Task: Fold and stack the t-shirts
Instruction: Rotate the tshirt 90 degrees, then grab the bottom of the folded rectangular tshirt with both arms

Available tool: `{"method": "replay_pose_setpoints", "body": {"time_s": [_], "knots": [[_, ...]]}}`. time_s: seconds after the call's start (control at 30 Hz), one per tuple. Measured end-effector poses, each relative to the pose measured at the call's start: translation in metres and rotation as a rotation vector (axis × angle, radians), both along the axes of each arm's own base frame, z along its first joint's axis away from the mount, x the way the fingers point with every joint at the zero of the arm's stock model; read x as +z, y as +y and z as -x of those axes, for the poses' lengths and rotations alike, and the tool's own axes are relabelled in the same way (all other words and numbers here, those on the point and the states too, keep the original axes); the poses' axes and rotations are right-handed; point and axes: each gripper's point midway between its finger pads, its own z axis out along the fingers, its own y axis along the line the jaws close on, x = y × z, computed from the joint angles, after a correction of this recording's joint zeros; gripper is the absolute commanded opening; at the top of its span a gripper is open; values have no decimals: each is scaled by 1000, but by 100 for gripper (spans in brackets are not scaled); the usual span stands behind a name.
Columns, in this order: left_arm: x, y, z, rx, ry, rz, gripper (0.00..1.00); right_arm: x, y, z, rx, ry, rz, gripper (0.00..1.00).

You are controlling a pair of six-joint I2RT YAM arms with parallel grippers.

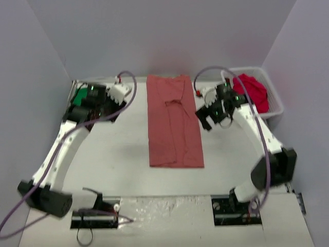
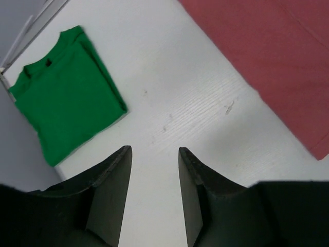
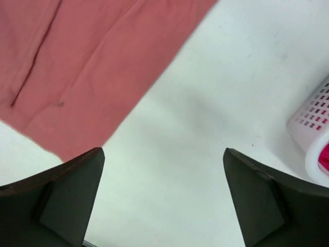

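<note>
A salmon-pink t-shirt (image 1: 174, 121) lies folded into a long strip in the middle of the table, also seen in the wrist views (image 2: 272, 62) (image 3: 97, 62). A green t-shirt (image 2: 64, 92) lies folded at the back left corner (image 1: 79, 95). A crimson t-shirt (image 1: 252, 91) is heaped in the basket. My left gripper (image 2: 154, 152) hovers over bare table between the green and pink shirts, open, holding nothing. My right gripper (image 3: 163, 152) hangs open just right of the pink shirt's edge, empty.
A white lattice basket (image 1: 274, 105) stands at the back right, its wall showing in the right wrist view (image 3: 313, 121). Grey walls enclose the table on three sides. The arm bases sit at the near edge.
</note>
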Motion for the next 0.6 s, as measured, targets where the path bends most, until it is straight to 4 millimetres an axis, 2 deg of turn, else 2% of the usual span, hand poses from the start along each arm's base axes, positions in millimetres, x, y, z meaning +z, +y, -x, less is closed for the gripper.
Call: {"method": "replay_pose_setpoints", "body": {"time_s": [0.07, 0.1, 0.17, 0.2, 0.3, 0.37, 0.43, 0.5, 0.53, 0.57, 0.6], "knots": [[12, 14, 16, 13, -63, -33, 40, 17, -6, 30, -5, -43, -19, 100], [10, 21, 25, 16, -85, -54, 40, 20, -9, 45, -5, -61, -30, 100], [-11, 35, 45, 23, -62, -109, 39, 17, -16, 72, -18, -56, -41, 100], [-27, 43, 55, 34, -47, -135, 38, 14, -21, 79, -42, -52, -46, 100], [-81, 58, 80, 47, 53, -194, 38, 18, -37, 84, -123, -76, -84, 100], [-117, 65, 97, 48, 131, -216, 38, 30, -46, 81, -160, -139, -140, 100], [-137, 69, 112, 47, 167, -218, 39, 43, -55, 79, -192, -217, -188, 100], [-138, 75, 119, 66, 132, -196, 42, 48, -63, 83, -216, -284, -220, 100], [-132, 77, 120, 81, 91, -176, 43, 48, -66, 87, -223, -312, -233, 100], [-122, 79, 119, 94, 37, -149, 46, 47, -66, 91, -219, -324, -241, 100], [-113, 80, 119, 104, -10, -122, 57, 45, -67, 97, -218, -333, -249, 100]]}}
